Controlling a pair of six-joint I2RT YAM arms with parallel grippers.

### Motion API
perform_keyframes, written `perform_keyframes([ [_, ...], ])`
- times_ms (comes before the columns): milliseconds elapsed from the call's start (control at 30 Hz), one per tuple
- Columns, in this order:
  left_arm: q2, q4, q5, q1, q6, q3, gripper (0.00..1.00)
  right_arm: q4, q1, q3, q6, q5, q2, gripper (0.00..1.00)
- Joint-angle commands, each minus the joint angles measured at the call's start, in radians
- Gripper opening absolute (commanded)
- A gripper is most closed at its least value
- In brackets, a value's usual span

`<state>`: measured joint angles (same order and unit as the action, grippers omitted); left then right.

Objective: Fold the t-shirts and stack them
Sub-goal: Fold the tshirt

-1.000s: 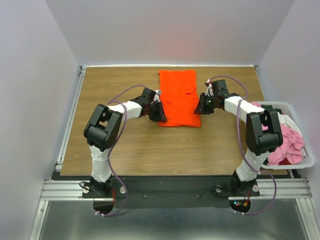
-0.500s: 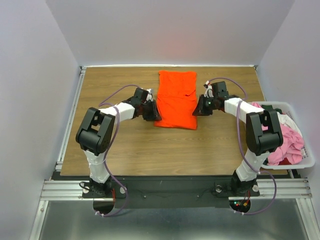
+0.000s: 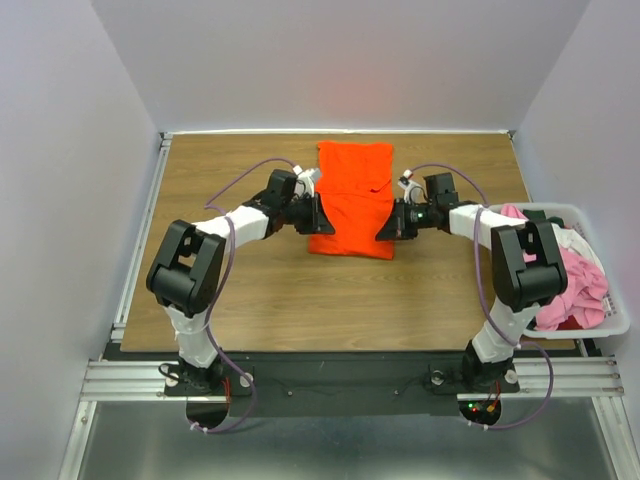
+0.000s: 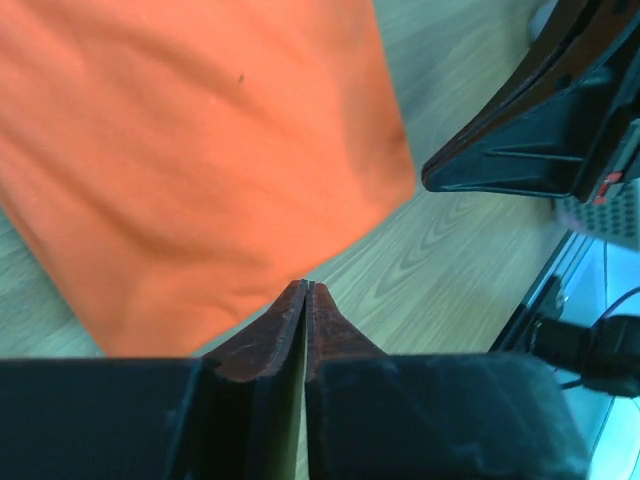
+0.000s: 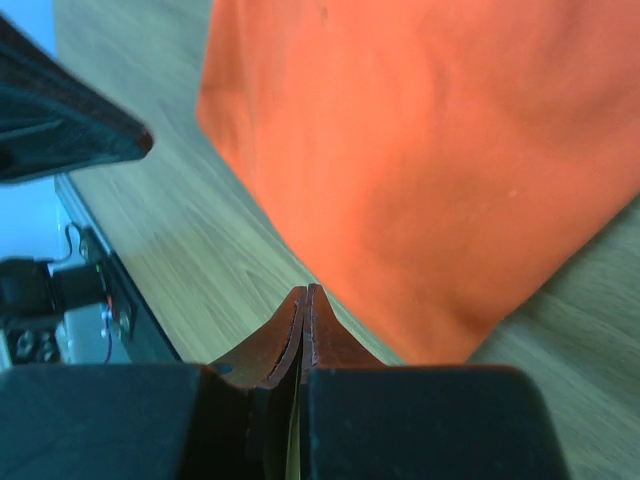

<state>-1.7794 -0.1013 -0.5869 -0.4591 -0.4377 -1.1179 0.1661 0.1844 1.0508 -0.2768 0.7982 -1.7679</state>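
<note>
The bright orange t-shirt (image 3: 352,195) lies folded into a long rectangle at the far middle of the table. It also shows in the left wrist view (image 4: 200,150) and the right wrist view (image 5: 430,150). My left gripper (image 3: 312,214) is shut, its tip (image 4: 306,285) at the shirt's left edge with no cloth between the jaws. My right gripper (image 3: 385,224) is shut too, its tip (image 5: 305,288) at the shirt's right edge. Each gripper faces the other across the shirt's near part.
A white plastic bin (image 3: 600,325) stands at the table's right edge, holding pink cloth (image 3: 580,280) and white cloth (image 3: 572,240). Bare wood table (image 3: 300,300) lies in front of the shirt. White walls close in three sides.
The left gripper has lifted, and the right one has moved slightly inward and toward the shirt's near edge. The shirt's near edge has shifted slightly left.
</note>
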Motion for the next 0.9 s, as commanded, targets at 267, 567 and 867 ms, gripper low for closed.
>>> perform_keyframes([
  [267, -0.138, -0.003, -0.036, 0.022, 0.088, 0.046, 0.00, -0.046, -0.029, -0.037, 0.145, 0.114, -0.103, 0.01],
  [567, -0.156, 0.023, -0.033, 0.088, 0.063, 0.110, 0.00, -0.043, -0.088, -0.095, 0.126, 0.061, -0.208, 0.01],
  [867, -0.094, 0.032, -0.082, 0.096, 0.057, 0.106, 0.00, -0.027, -0.120, -0.074, 0.094, 0.041, -0.113, 0.01],
])
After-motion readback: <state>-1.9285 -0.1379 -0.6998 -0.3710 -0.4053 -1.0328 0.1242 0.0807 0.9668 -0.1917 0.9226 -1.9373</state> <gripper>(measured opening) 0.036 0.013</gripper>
